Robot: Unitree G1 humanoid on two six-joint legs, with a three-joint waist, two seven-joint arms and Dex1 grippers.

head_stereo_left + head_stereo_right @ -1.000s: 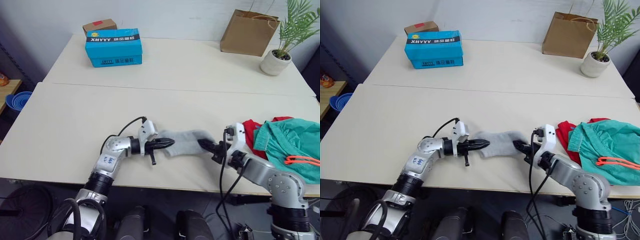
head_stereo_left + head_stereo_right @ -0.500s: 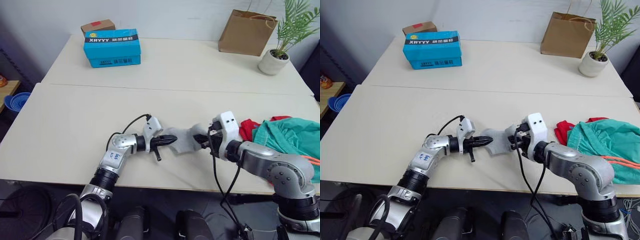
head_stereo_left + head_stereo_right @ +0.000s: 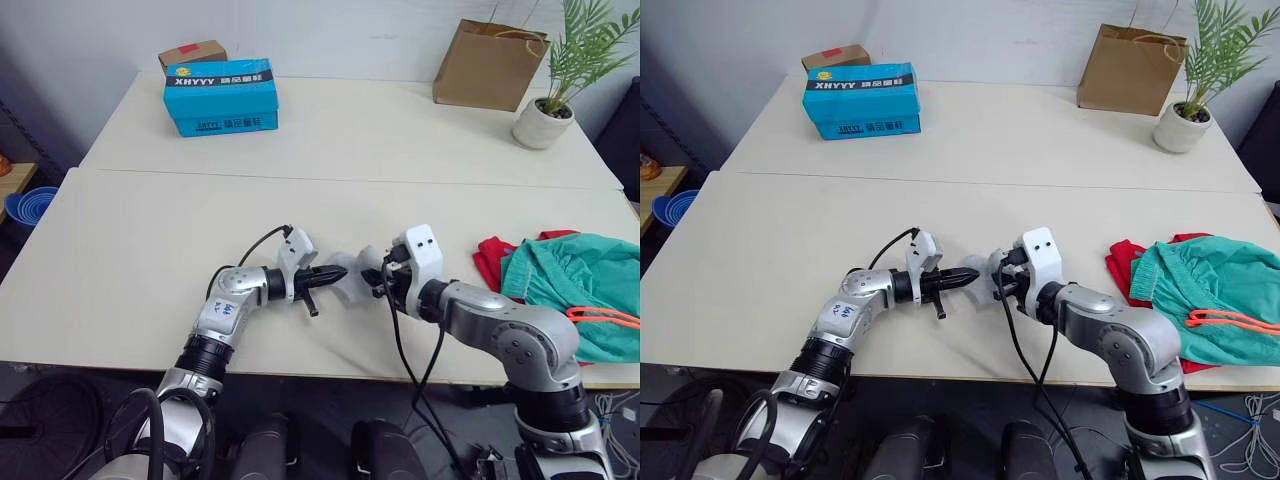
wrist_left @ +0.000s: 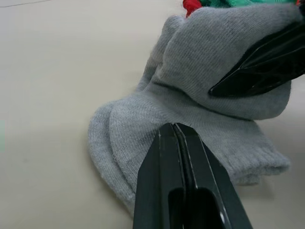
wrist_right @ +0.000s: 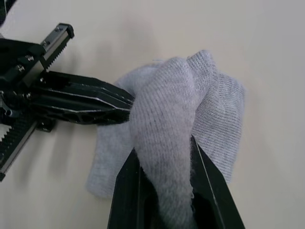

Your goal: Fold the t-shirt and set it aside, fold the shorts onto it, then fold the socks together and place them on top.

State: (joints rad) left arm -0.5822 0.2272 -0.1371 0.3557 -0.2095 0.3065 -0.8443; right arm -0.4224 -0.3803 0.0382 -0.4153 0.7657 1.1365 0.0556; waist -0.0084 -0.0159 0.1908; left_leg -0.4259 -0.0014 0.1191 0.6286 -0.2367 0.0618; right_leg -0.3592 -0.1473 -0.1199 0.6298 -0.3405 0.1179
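Socks fold in hand, near the front edge of the counter point(image 3: 150, 210), middle of the scene. Left tool point(image 4: 175, 135) pinched fully closed on one end of the socks point(image 4: 200, 90), pressing that end flat against the counter, evidently as an anchor so the pair cannot slide during the fold. Right tool point(image 5: 164, 157) clamped on the opposite end, grey knit bunched between its two black fingers, lifted and carried over leftward so the raised end arches above the pinned end, tip nearly meeting the left tool. Fold judged about half made: upper layer draped over but not yet laid down flat. Shorts point(image 3: 580, 290) heaped well to the right on top of the t-shirt point(image 3: 490, 262), red cloth peeking out along the left and near edges; pile set aside there to leave the working area free and to receive the socks last. Blue box point(image 3: 220, 95), paper bag point(image 3: 488, 65) and potted plant point(image 3: 545, 110) far back, clear of the work.
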